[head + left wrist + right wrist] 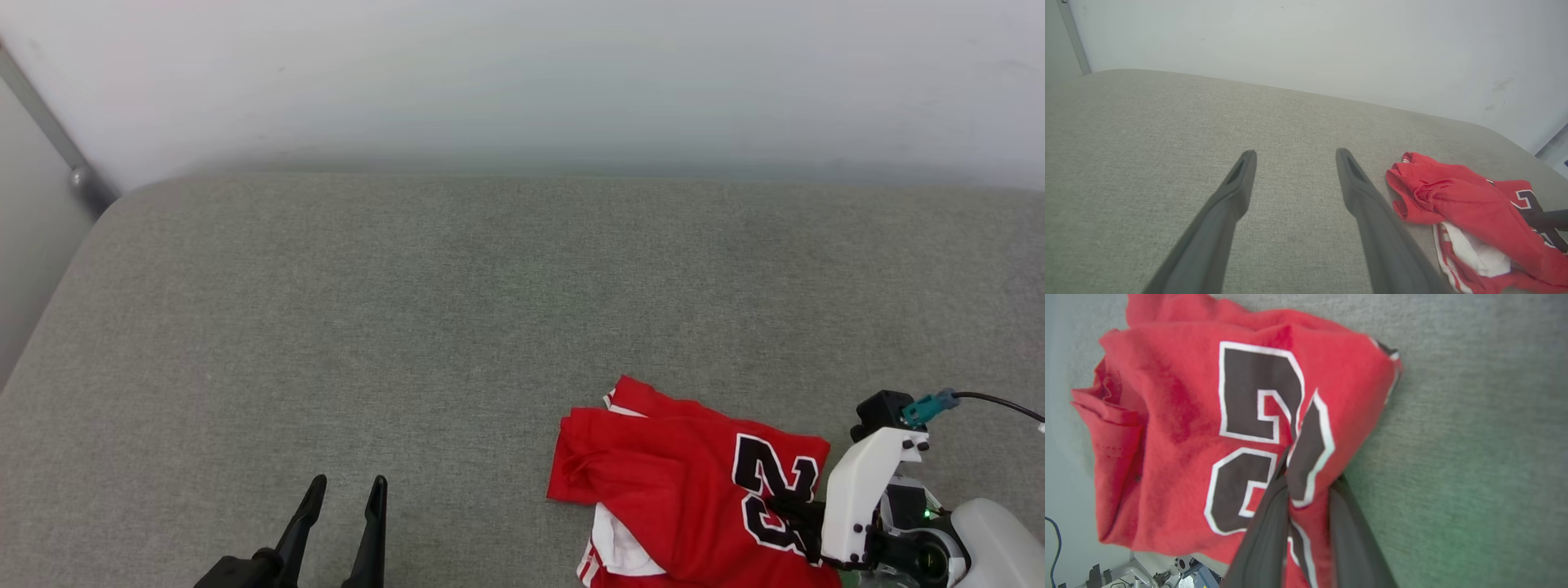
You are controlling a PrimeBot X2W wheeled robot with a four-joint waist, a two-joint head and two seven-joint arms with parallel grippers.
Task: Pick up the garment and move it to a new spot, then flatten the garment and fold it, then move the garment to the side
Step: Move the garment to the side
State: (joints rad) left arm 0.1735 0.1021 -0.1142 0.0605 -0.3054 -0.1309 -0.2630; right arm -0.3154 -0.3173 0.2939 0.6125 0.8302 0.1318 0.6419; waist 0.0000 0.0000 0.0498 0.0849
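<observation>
Right pincer [1312, 473]: both fingertips are buried in a gathered fold of the garment [1180, 416], so the contact faces cannot be seen. The printed numerals beside the tips are creased over and not fully readable. In the head view, the garment's portion nearest this pincer is cut by the bottom edge. Left pincer [347, 486]: base cut off at the bottom edge. Blurred hardware [1184, 575] beside the right pincer's base cannot be identified.

A grey woven cushion [326, 327] carries the crumpled red garment [669, 482] near its right front.
</observation>
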